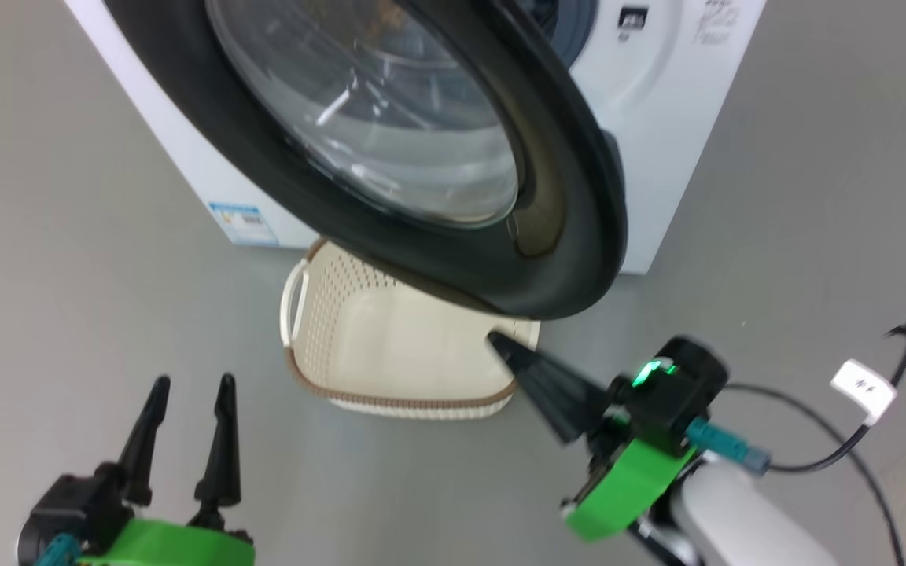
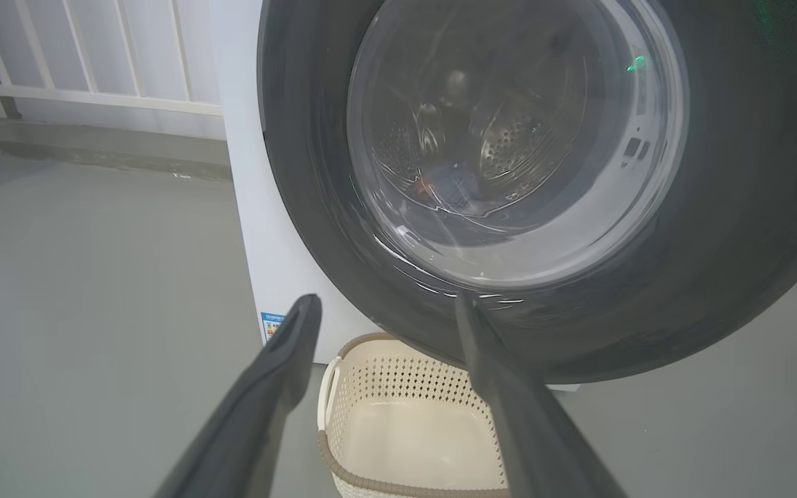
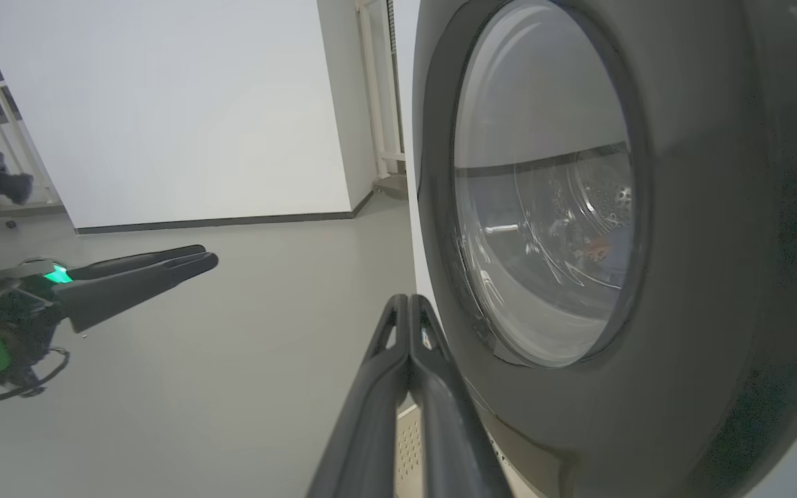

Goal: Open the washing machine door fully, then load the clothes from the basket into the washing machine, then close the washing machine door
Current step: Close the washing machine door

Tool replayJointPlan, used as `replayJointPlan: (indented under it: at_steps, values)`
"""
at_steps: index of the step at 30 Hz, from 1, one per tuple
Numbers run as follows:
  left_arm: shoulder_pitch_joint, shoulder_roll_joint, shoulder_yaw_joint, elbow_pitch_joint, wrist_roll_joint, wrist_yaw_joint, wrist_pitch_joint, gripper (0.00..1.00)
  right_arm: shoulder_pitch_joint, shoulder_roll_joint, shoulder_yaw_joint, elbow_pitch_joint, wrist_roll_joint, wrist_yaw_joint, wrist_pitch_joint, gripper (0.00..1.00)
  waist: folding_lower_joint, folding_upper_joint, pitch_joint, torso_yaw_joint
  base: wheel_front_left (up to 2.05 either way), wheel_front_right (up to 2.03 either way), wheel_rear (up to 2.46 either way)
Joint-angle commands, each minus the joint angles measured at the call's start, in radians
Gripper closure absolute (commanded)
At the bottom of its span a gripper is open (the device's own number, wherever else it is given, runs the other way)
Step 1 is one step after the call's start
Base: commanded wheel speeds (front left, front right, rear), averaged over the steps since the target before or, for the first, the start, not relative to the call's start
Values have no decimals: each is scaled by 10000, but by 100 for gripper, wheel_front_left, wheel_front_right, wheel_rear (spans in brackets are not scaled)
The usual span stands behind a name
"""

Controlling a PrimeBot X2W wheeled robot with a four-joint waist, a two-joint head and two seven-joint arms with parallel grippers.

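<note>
The washing machine door, black-rimmed with a glass bowl, stands part-way swung out from the white washing machine. Below it on the floor sits the basket, with nothing inside. Through the glass, a bluish and orange bit of the clothes lies in the steel drum. My right gripper is shut with nothing in it, its tip just under the door's lower rim and beside the door's outer face. My left gripper is open and empty, left of the basket, fingers pointing at the door.
A black cable with a white tag runs from my right gripper above the grey floor. A blue label sticker marks the machine's left side. A white railing and a wall stand behind the machine.
</note>
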Motion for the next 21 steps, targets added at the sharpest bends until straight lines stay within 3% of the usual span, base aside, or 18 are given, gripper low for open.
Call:
replayJointPlan:
  at_steps: [1,21]
  values:
    - [-518,139,199,-267,-102,-27,-65,0,-334,189,-221,-125,-262,16,-111,100,0,0,712,254,0,0,0]
    - [-2087,356,-389,-425,-466,-27,-65,0,-2504,1014,-3594,-147,-1847,16,-121,100,0,0,2728,211,0,0,0]
